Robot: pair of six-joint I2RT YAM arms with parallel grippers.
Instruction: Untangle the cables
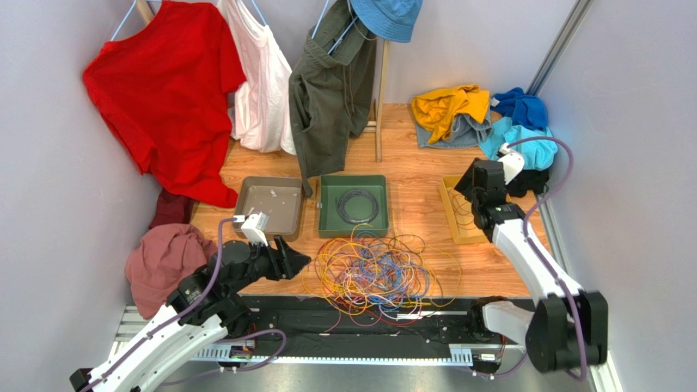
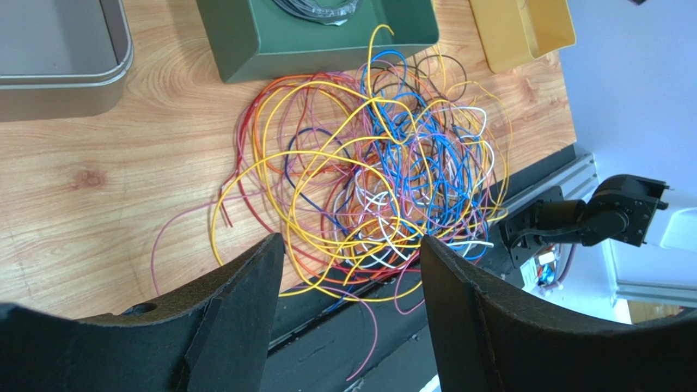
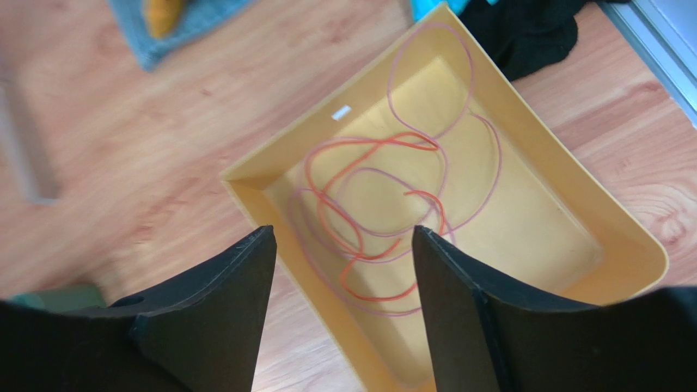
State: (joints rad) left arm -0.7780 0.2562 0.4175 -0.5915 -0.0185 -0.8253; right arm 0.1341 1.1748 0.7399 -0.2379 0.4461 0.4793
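Note:
A tangle of thin cables [image 1: 372, 273] in yellow, orange, blue, purple, red and white lies on the wooden table near its front edge; it also shows in the left wrist view [image 2: 376, 175]. My left gripper [image 1: 299, 263] is open and empty just left of the tangle; in its own view [image 2: 352, 245] the jaws stand wide apart above the tangle's near edge. My right gripper [image 1: 468, 192] is open and empty above the yellow tray [image 1: 456, 214]. An orange and a purple cable [image 3: 376, 212] lie loose in that tray [image 3: 270, 175].
A green tray [image 1: 327, 219] holding a dark coiled cable [image 1: 360, 206] and a grey tray [image 1: 288, 184] stand behind the tangle. Clothes hang at the back [image 1: 168, 90]; more clothes lie at the back right [image 1: 483, 114] and left [image 1: 164, 261]. A black rail [image 1: 360, 327] runs along the front.

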